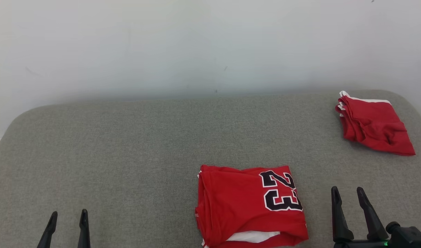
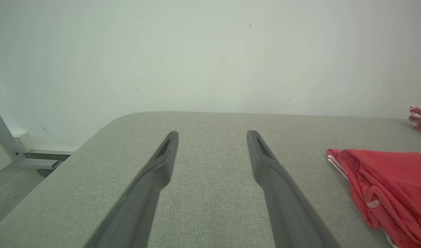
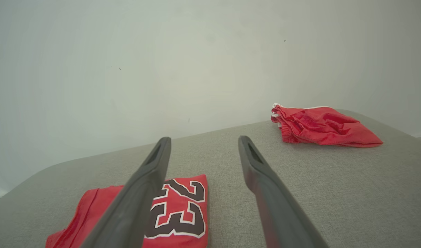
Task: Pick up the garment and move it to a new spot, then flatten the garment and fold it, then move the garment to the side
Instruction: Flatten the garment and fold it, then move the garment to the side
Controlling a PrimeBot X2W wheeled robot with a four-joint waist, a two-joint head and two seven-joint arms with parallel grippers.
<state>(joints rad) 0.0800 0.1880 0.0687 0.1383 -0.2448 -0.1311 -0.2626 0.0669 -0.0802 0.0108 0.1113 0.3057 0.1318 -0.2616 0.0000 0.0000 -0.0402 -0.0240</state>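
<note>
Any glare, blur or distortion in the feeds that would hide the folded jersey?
Head view: soft even light, no glare, jersey sharp with only a faint shadow; left wrist view: left fingers look soft up close, jersey cut off at the frame edge; right wrist view: a right finger blocks part of the jersey.

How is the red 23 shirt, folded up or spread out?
Folded. The red shirt is a compact rectangle on the grey surface, with layers stacked along its left edge and white fabric peeking out below.
</note>
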